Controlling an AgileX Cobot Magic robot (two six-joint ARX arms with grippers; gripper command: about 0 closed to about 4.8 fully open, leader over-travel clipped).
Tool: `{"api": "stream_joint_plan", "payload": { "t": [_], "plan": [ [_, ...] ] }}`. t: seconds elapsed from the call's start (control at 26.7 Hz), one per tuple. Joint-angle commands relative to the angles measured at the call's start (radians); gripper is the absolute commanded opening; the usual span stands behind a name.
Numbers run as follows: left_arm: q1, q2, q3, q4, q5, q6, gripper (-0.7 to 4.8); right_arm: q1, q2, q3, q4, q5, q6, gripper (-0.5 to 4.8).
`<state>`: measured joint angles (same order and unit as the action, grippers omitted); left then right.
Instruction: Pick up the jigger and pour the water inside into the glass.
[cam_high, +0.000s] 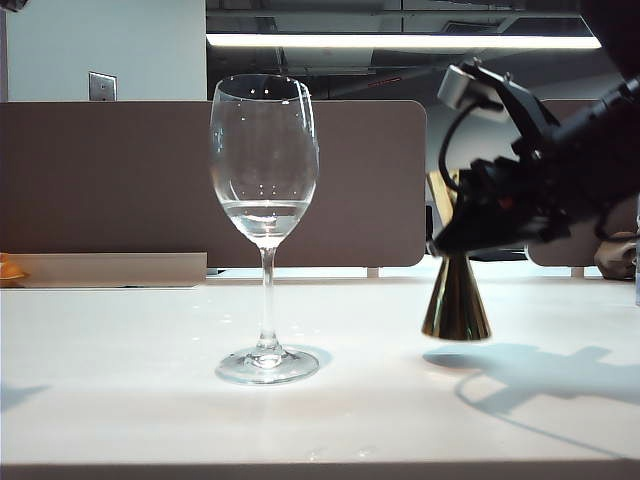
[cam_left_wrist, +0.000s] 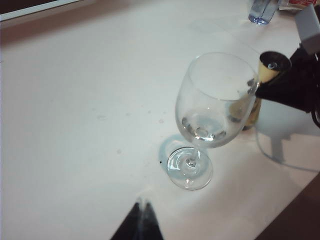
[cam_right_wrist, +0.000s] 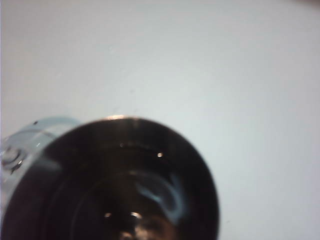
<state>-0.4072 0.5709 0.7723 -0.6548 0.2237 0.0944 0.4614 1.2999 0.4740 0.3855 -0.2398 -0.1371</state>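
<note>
- The right gripper, a black two-finger claw on the arm entering from 3 o'clock in the exterior view, pinches the shiny gold metal hourglass-shaped jigger around its waist and upper cone.
- The jigger is held upright with its wide base just above the white table, at about 4 o'clock from the middle of the exterior view; its upper cup is mostly hidden behind the black fingers.
- In the right wrist view the jigger's round open mouth fills the lower part of the picture, dark inside with small glints; whether liquid lies in it cannot be told.
- At 9 o'clock of the jigger, well apart from it, stands the tall clear stemmed wine glass, upright on its round flat foot.
- A small amount of clear colourless water sits in the bottom of the glass's bowl.
- In the left wrist view the glass is near the middle, with the jigger just behind it at 2 o'clock, held by the dark claw.
- The left gripper shows only as a dark tip at 6 o'clock of its own wrist view, clear of the glass; it is pressed together.
- A blue-tinted clear plastic bottle stands at the far table edge.
</note>
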Motion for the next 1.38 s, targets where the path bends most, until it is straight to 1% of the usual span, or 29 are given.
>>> {"api": "stream_joint_plan", "payload": {
  "t": [0.04, 0.15, 0.34, 0.41, 0.52, 0.79, 0.97, 1.16, 1.38],
  "plan": [
    [-0.001, 0.000, 0.003, 0.005, 0.001, 0.003, -0.05, 0.002, -0.009, 0.060, -0.023, 0.022, -0.006, 0.16],
    [-0.001, 0.000, 0.003, 0.006, 0.001, 0.003, -0.05, 0.002, -0.010, 0.108, -0.046, 0.023, -0.032, 0.16],
    [-0.001, 0.000, 0.003, 0.005, 0.001, 0.003, -0.05, 0.002, -0.030, 0.167, -0.074, 0.045, -0.034, 0.16],
    [-0.001, 0.000, 0.003, 0.006, 0.001, 0.003, -0.05, 0.003, -0.047, 0.175, -0.085, 0.062, -0.048, 0.16],
    [-0.001, 0.000, 0.003, 0.005, 0.000, 0.003, -0.05, 0.003, -0.089, 0.190, -0.151, 0.089, -0.083, 0.17],
    [-0.001, 0.000, 0.003, 0.005, 0.000, 0.003, -0.05, 0.003, -0.131, 0.207, -0.181, 0.109, -0.101, 0.17],
    [-0.001, 0.000, 0.003, 0.006, 0.000, 0.003, -0.05, 0.003, -0.129, 0.261, -0.245, 0.111, -0.177, 0.17],
    [-0.001, 0.000, 0.003, 0.005, 0.000, 0.003, -0.05, 0.004, -0.127, 0.337, -0.326, 0.111, -0.206, 0.17],
    [-0.001, 0.000, 0.003, 0.005, 0.000, 0.003, -0.05, 0.005, -0.127, 0.381, -0.359, 0.111, -0.208, 0.17]
  ]
}}
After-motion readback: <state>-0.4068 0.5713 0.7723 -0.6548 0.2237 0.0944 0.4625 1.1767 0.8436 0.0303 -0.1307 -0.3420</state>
